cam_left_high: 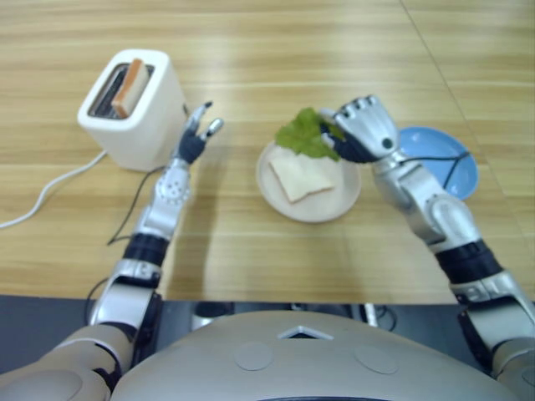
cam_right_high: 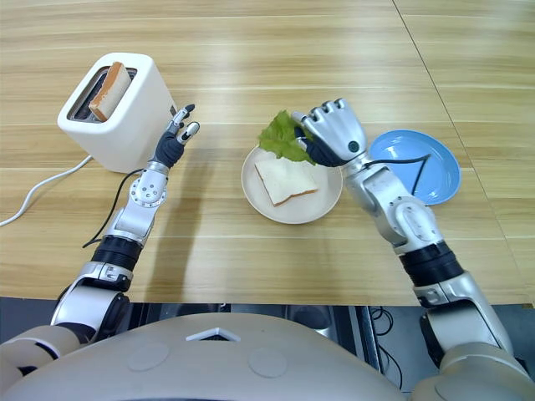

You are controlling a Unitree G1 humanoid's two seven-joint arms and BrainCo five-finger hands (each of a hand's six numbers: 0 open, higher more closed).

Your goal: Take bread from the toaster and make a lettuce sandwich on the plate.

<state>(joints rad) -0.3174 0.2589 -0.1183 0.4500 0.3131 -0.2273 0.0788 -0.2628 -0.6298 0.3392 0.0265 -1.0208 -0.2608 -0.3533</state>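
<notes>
Lettuce is hanging from my right hand, whose fingers are curling tight around the leaf's edge, just above the far rim of the plate, where one bread slice is lying. I'm judging the leaf is sitting off-centre, so letting go here is risking it draping over the rim or clinging to the fingers. My left hand is waiting beside the toaster, fingers stretched and holding nothing, near enough that a careless reach for the second slice is risking shoving the toaster.
</notes>
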